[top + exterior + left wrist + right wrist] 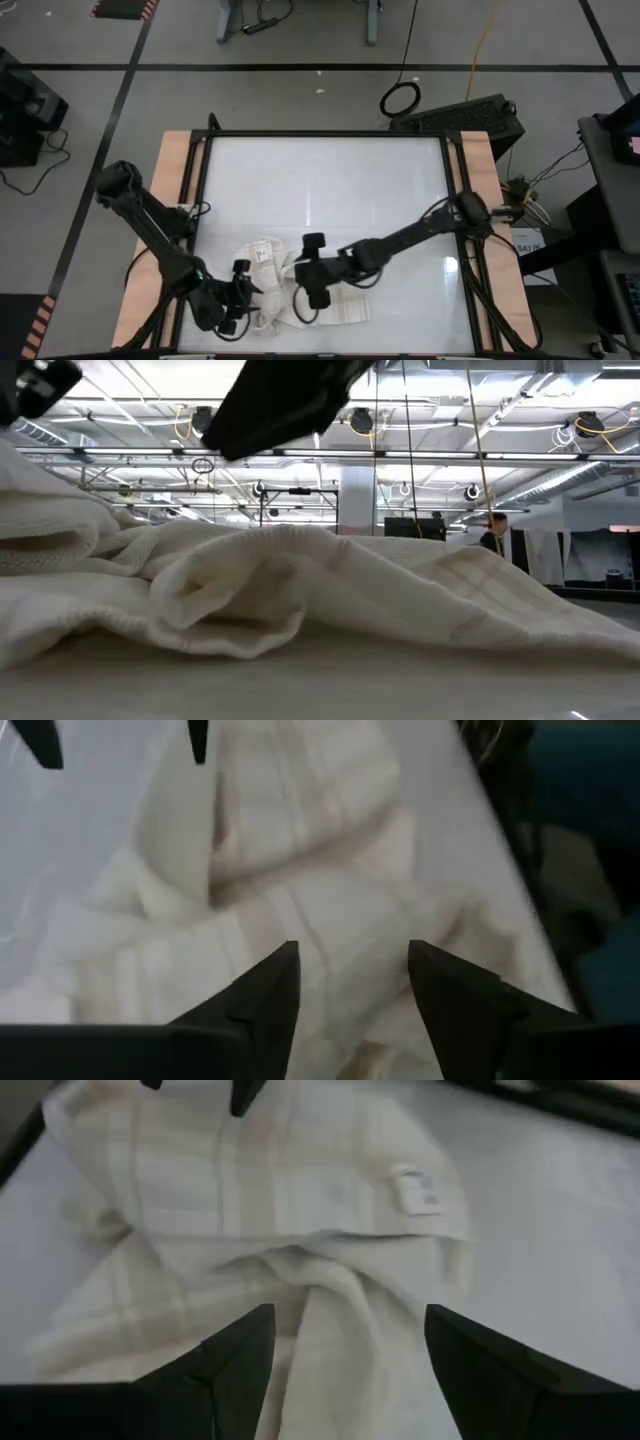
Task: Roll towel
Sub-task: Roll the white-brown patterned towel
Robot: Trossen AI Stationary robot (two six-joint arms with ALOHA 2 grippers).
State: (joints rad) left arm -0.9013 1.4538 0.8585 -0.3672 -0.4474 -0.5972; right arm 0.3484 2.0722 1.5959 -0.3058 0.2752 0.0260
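Note:
The towel (pixel 285 295), cream with faint tan plaid stripes and a small white label (pixel 415 1190), lies bunched and loosely folded on the white table near its front edge, left of centre. My left gripper (pixel 352 960) stands open over the towel's left part, fingers slanting down. My right gripper (pixel 348 1320) stands open over its right part, facing the left one. In the low view the towel (pixel 300 590) fills the foreground as a rumpled heap under a dark arm (pixel 290 400).
The white table top (pixel 330 190) stretches bare behind the towel toward the far edge, bounded by a black frame (pixel 325 134) and wooden side strips (pixel 172 200). Cables and a black box (pixel 470 115) lie beyond the far right corner.

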